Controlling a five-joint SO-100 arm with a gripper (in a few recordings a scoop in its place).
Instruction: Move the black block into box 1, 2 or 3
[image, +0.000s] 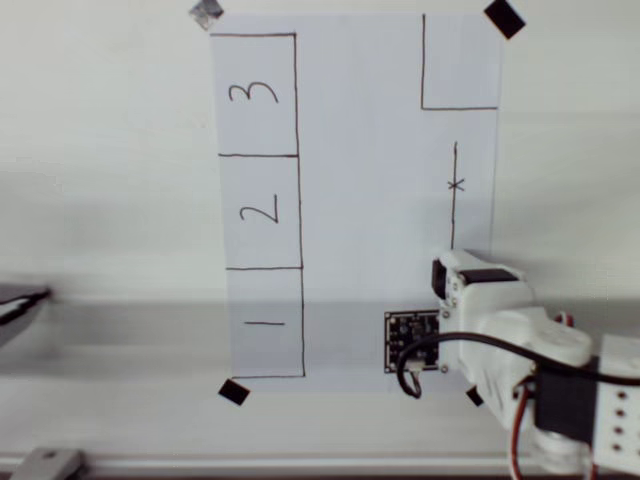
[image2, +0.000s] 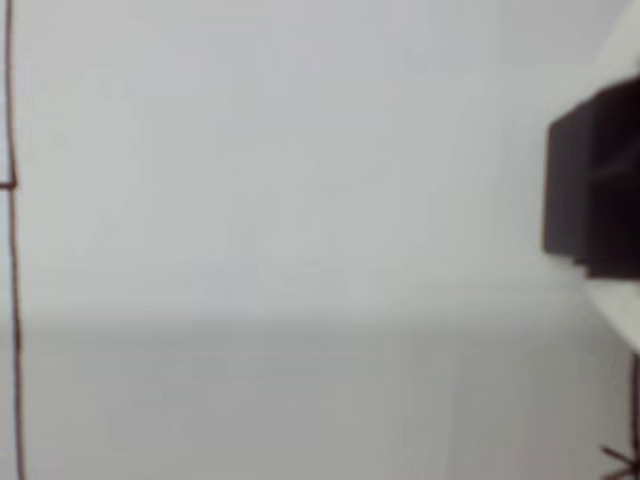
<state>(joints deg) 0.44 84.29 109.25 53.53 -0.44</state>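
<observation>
White arm segments (image: 520, 340) fill the lower right of the overhead view, over the paper's (image: 360, 200) right edge below the pen-drawn cross (image: 456, 185). Wrist view shows a dark, blurred shape (image2: 595, 185) at the right edge against the paper; whether it is the black block cannot be told. Whether the gripper is open or closed cannot be told. Box 3 (image: 256, 95) lies at the paper's upper left, well apart from the arm.
</observation>
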